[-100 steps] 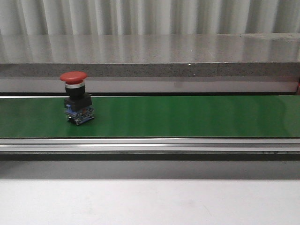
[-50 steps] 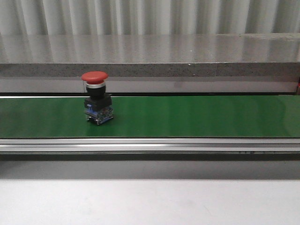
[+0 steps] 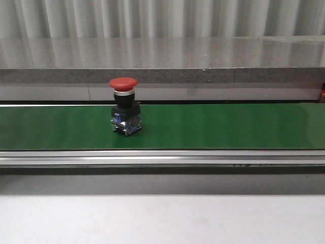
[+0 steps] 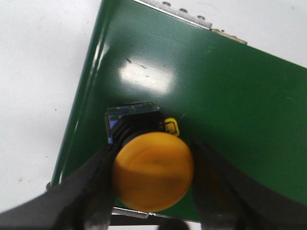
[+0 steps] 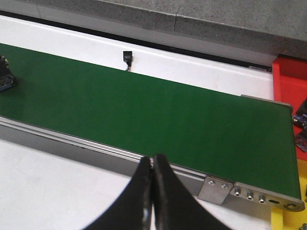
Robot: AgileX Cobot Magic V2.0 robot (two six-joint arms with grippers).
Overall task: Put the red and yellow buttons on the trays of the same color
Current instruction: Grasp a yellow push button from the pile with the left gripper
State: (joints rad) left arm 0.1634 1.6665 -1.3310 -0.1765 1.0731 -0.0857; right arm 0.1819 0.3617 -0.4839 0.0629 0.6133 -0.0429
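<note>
Red button (image 3: 125,105): upright on green belt (image 3: 228,126), left of centre, untouched. Yellow button (image 4: 153,171): upright at belt end, between fingers (image 4: 93,184) of left tool (image 4: 154,188), fingers apart, flanking cap; contact unclear. Right tool (image 5: 152,194): fingers pressed together, empty, above belt's near rail (image 5: 96,146). Red tray (image 5: 290,86): beyond belt end.

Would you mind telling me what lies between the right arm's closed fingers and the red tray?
In the right wrist view, only green belt and its metal end bracket separate the fingers from the red tray.
</note>
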